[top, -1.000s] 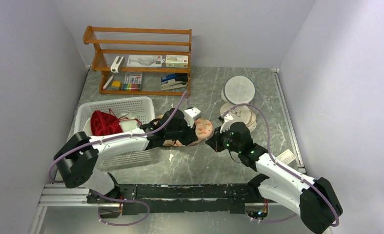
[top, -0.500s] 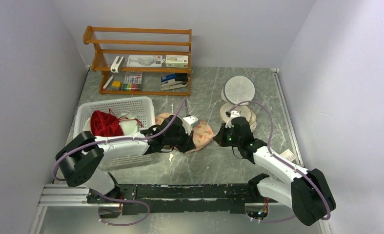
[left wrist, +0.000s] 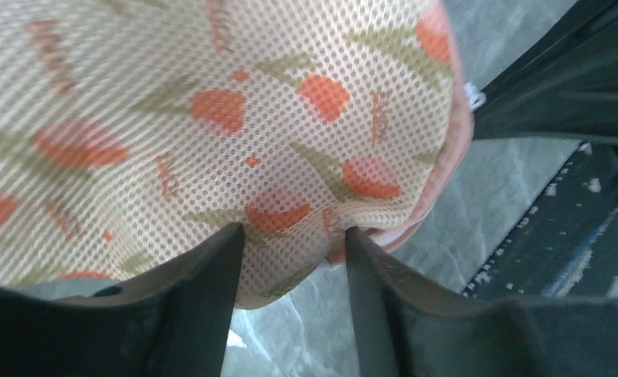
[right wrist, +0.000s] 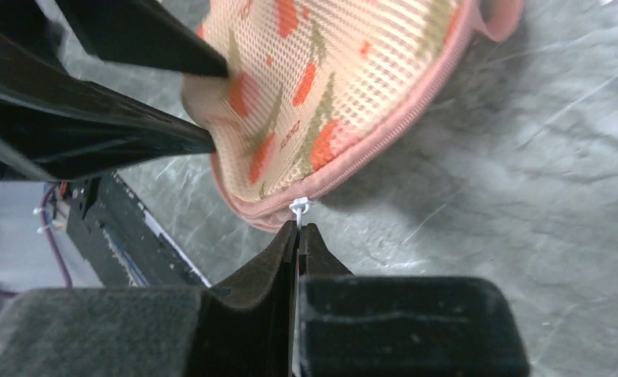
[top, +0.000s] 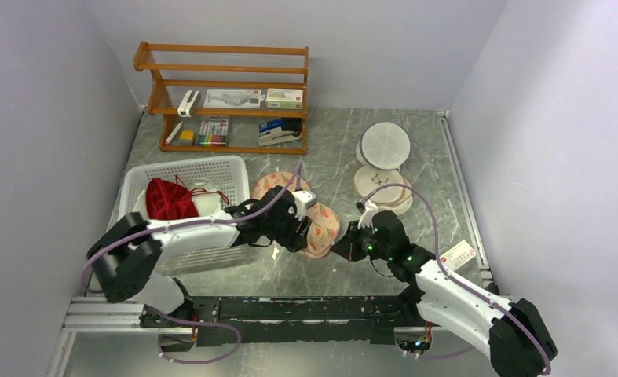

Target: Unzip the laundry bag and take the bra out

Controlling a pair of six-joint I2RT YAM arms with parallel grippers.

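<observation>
Right gripper (right wrist: 298,229) is pressed together on the white zipper pull (right wrist: 298,207) and has dragged it nearer over the last second. Laundry bag (right wrist: 321,86) slid along mid-table (top: 447,181). Left gripper (left wrist: 294,233) is opening at its mesh. Unzipping looks underway; bra unseen.

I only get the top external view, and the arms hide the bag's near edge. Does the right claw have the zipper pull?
Observer: Yes, the right wrist view shows the right claw shut on the white zipper pull at the laundry bag rim.
Operator: And the other arm?
Observer: The left claw is opening at a fold of the bag's mesh.
Operator: Any opening yet?
Observer: The zipper beside the pull looks closed; no bra shows.
</observation>
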